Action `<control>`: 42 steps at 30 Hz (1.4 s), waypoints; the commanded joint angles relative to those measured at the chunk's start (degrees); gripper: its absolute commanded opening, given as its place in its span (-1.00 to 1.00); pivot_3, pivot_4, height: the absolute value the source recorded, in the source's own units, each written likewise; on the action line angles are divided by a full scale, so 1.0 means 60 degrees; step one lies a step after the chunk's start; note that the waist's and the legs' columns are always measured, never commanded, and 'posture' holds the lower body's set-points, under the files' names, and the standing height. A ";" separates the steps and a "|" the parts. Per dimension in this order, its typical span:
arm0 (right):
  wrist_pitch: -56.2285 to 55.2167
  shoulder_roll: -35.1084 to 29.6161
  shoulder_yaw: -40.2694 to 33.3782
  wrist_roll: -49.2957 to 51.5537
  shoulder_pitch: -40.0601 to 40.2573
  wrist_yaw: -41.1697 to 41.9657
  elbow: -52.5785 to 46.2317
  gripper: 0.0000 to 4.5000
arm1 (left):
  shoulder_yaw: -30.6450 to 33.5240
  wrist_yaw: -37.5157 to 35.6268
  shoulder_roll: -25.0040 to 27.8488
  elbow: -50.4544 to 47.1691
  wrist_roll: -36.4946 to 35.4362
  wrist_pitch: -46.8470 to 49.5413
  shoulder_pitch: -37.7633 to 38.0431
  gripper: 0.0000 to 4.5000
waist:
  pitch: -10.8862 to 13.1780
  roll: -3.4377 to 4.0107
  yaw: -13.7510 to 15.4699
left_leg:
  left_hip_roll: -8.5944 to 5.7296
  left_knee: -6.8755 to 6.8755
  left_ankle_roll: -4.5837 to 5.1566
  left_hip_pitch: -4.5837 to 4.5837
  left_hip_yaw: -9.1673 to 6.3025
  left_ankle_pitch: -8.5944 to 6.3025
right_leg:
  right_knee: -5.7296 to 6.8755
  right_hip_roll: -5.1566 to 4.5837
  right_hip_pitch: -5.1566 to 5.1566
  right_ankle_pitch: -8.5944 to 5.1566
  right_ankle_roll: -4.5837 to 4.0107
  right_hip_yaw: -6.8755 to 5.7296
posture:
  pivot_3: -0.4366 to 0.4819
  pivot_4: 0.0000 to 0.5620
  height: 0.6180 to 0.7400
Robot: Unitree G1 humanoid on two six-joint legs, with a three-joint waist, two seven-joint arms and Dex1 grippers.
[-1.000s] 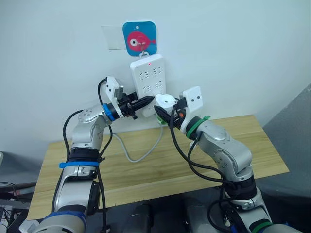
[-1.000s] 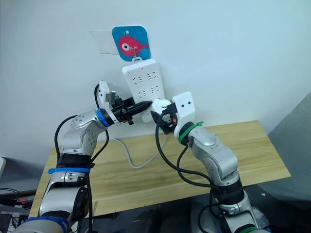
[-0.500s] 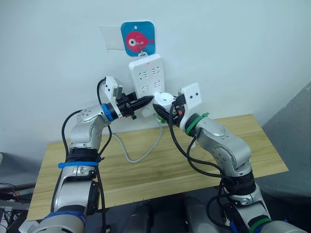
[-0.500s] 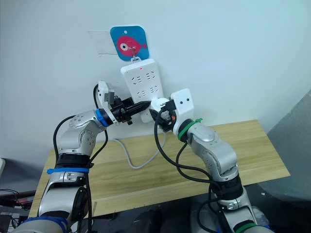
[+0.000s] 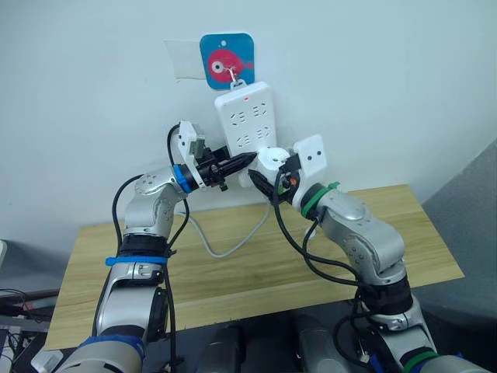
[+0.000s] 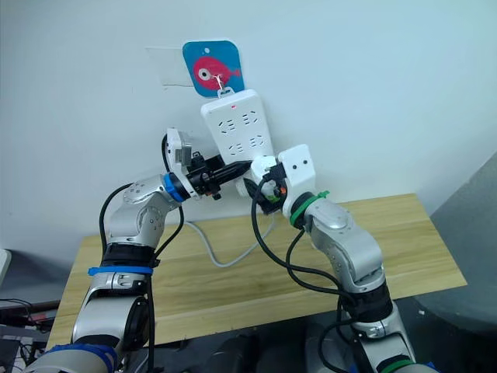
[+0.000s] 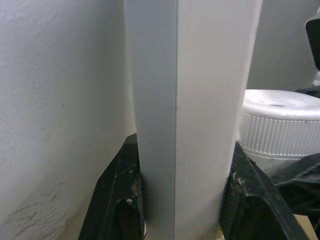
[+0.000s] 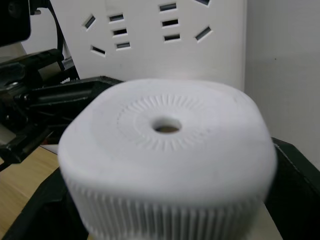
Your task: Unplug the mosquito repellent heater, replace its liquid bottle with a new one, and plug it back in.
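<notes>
Head camera first: the white power strip (image 5: 250,116) hangs on the wall (image 5: 388,85) from a hook under a blue card with a pink fish (image 5: 227,61), its grey cable (image 5: 233,239) looping down over the wooden table (image 5: 233,272). Both arms are up at the strip's lower end. The left gripper (image 5: 242,161) reaches in from the left with its 2 black fingers clamped on the strip's lower edge. The right gripper (image 5: 268,172) comes in from the right, open around the mosquito repellent heater (image 5: 271,158), a small white rounded unit sitting right against the strip's lower right corner, well above the table.

Left wrist camera now: looking along the strip edge-on (image 7: 192,100), and there are the 2 fingers (image 7: 120,200), 1 on each face, pinching it tight. The wall is on one side, the heater's ribbed white body (image 7: 280,125) just beside the strip on the other.

Right wrist camera: the heater (image 8: 167,155) sits between the black fingers (image 8: 295,190), its round vent hole facing the lens, the gripper open wide. Behind it are the strip's socket slots (image 8: 150,35) and the dark left gripper (image 8: 60,100) close by.
</notes>
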 commanded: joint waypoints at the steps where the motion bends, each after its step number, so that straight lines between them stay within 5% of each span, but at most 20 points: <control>1: 0.0234 -0.0276 -0.0106 0.0133 0.0484 0.0065 -0.1268 0.98 | -0.0305 -0.0418 -0.0006 -0.0119 0.0097 -0.0367 -0.0253 -0.39 | -0.0001 -0.0001 0.0001 | 0.0000 0.0001 -0.0001 0.0000 0.0004 0.0001 | 0.0000 0.0000 0.0000 0.0000 0.0000 0.0004 | -0.38 -0.43 1.00; 12: 0.1614 -0.1856 -0.1522 0.2050 0.2021 0.1421 -0.3730 0.91 | -0.0342 -0.0400 0.0078 0.0139 0.0184 -0.0675 -0.0316 -0.39 | -0.0007 -0.0010 0.0018 | 0.0002 0.0004 0.0027 0.0003 0.0000 -0.0015 | -0.0001 0.0001 0.0010 0.0000 0.0000 -0.0003 | -0.38 -0.46 1.00; 15: 0.1490 -0.2166 -0.1621 0.2344 0.2043 0.1666 -0.3623 0.58 | -0.0347 -0.0417 0.0095 0.0227 0.0192 -0.0733 -0.0343 -0.39 | -0.0016 -0.0017 -0.0004 | 0.0001 0.0005 0.0031 0.0007 0.0004 -0.0018 | -0.0004 0.0003 0.0016 0.0000 0.0001 -0.0002 | -0.39 -0.48 1.00; 23: 0.1191 -0.2080 -0.1456 0.2566 0.1807 0.1643 -0.3355 -0.74 | -0.0340 -0.0385 0.0146 0.0266 0.0215 -0.0761 -0.0378 -0.39 | -0.0024 -0.0028 0.0006 | 0.0000 0.0006 0.0029 0.0008 0.0004 -0.0016 | 0.0002 0.0002 0.0015 0.0000 0.0000 -0.0002 | -0.37 -0.50 1.00; 25: 0.1156 -0.2081 -0.1404 0.2603 0.1796 0.1668 -0.3346 -1.00 | -0.0317 -0.0357 0.0203 0.0244 0.0227 -0.0779 -0.0355 -0.07 | -0.0027 -0.0031 0.0012 | 0.0003 0.0006 0.0028 0.0008 0.0002 -0.0016 | 0.0001 0.0001 0.0015 0.0000 0.0000 -0.0003 | -0.37 -0.50 1.00; 33: 0.0800 -0.2173 -0.1201 0.2571 0.1667 0.1865 -0.2996 -1.00 | -0.0066 -0.0220 0.0602 -0.0083 0.0096 -0.0553 -0.0153 0.98 | -0.0048 -0.0036 0.0009 | 0.0006 0.0008 0.0029 0.0012 0.0004 -0.0016 | 0.0015 0.0002 0.0013 0.0000 0.0000 0.0000 | -0.28 -0.52 1.00; 42: -0.0028 -0.2258 -0.0708 0.2269 0.1268 0.2387 -0.2046 -1.00 | 0.0630 -0.0034 0.2069 -0.2523 -0.0559 0.0832 0.1564 0.98 | -0.0077 -0.0038 0.0002 | 0.0011 0.0003 0.0029 0.0014 0.0006 -0.0017 | 0.0021 0.0002 0.0003 -0.0001 0.0000 0.0007 | -0.18 -0.47 1.00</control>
